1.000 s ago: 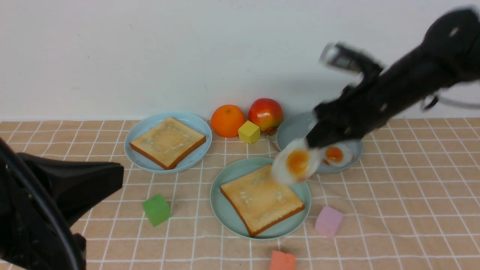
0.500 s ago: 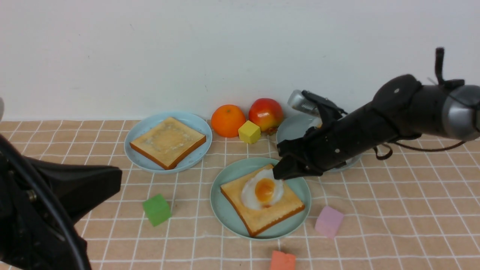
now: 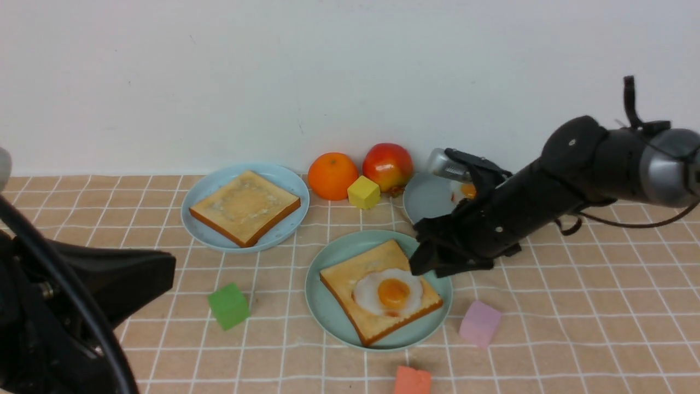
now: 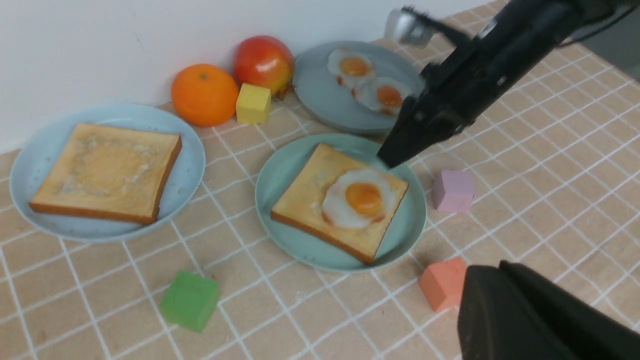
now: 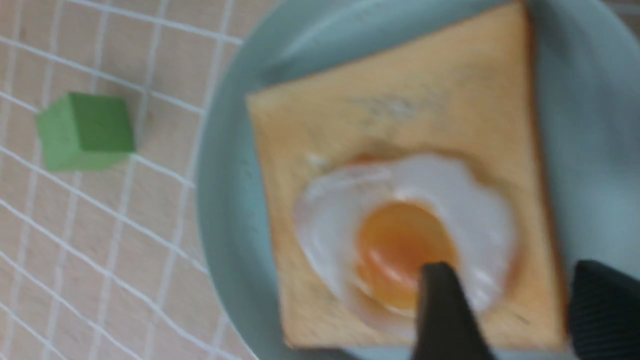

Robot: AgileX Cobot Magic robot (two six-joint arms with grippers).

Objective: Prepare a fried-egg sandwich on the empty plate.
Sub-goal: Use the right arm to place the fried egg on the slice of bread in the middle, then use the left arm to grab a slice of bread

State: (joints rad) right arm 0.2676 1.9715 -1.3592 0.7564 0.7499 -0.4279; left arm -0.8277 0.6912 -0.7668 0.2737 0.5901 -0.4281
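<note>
Right pincer (image 3: 422, 264) hovers open just beside the fried egg (image 3: 389, 294), not touching.

The fried egg (image 3: 389, 293) lies flat on the toast (image 3: 358, 261) on the mint-green plate (image 3: 321, 306). The right gripper (image 3: 420, 265) hangs beside the toast's far right corner.

R hand (image 3: 421, 254) spread, L hand (image 3: 161, 268) closed

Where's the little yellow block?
In the front view, the yellow block sits at the back, around the middle, between the orange and the red apple.
</note>
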